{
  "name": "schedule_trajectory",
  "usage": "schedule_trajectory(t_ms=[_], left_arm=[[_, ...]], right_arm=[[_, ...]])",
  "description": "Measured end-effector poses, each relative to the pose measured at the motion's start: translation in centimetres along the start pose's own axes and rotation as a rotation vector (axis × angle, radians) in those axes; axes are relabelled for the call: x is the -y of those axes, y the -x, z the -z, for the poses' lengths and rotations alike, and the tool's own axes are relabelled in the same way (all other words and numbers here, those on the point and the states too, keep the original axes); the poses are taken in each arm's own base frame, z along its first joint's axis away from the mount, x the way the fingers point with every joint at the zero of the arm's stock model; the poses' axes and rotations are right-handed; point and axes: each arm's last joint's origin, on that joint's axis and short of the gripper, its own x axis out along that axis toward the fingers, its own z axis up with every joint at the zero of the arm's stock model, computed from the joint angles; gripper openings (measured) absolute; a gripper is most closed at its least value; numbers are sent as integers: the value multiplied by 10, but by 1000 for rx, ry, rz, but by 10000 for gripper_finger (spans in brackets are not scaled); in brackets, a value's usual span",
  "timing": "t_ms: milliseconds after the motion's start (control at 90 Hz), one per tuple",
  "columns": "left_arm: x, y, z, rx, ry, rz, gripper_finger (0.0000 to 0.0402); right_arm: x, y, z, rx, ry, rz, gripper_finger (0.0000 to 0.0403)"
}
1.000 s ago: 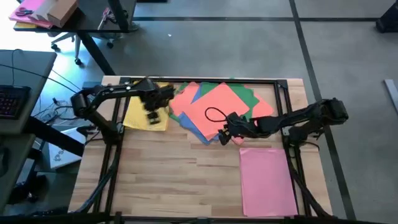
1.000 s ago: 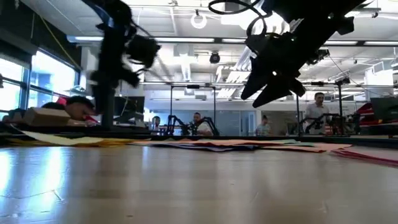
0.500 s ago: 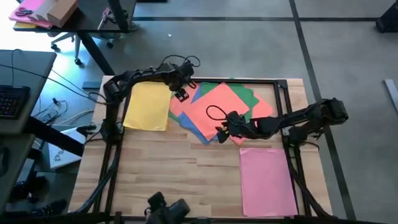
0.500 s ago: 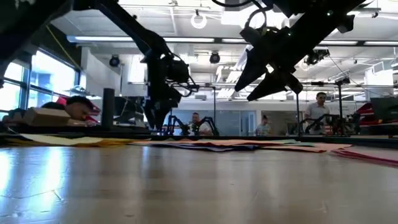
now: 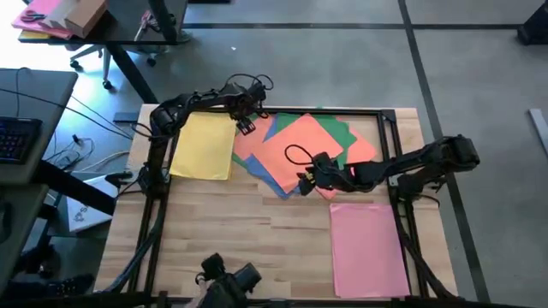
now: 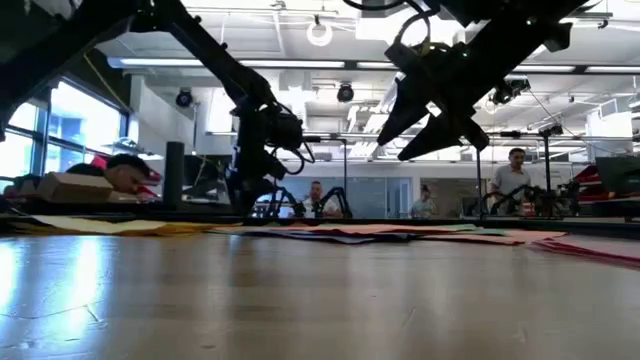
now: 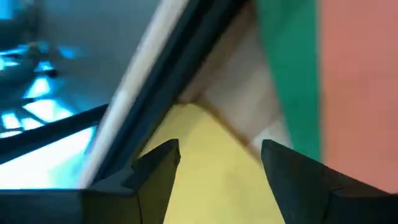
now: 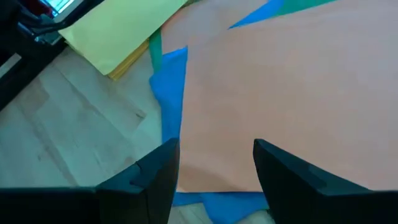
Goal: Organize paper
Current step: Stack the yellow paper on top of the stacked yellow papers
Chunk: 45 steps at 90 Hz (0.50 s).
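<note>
Now the sorting looks partly done: a yellow stack (image 5: pixel 202 146) lies squared just beneath and beside the left tool (image 5: pixel 246 120), a pink stack (image 5: pixel 368 246) lies apart on the bench (image 5: pixel 240 231) nearer than the right tool (image 5: pixel 305 177), and a mixed fan of orange, blue and green sheets (image 5: pixel 300 147) lies unsorted between the tools. Both tools are spread open and hold nothing; the left hangs over the yellow stack's far corner (image 7: pixel 199 155), the right over the orange top sheet (image 8: pixel 273 93) near its edge. By my reading, the next move calls for the right tool to drop and pinch that orange sheet alone.
</note>
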Motion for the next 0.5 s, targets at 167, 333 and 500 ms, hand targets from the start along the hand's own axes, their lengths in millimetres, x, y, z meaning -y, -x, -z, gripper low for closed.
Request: schedule_trajectory(t_ms=[167, 333, 500], left_arm=[[-8, -4, -1, 20, 66, 78, 218], [-4, -12, -2, 9, 68, 98, 218], [8, -21, -5, -11, 35, 94, 218]], right_arm=[[0, 0, 0, -1, 7, 0, 191], [0, 0, 0, -1, 21, 1, 191], [1, 0, 1, -10, 63, 5, 191]])
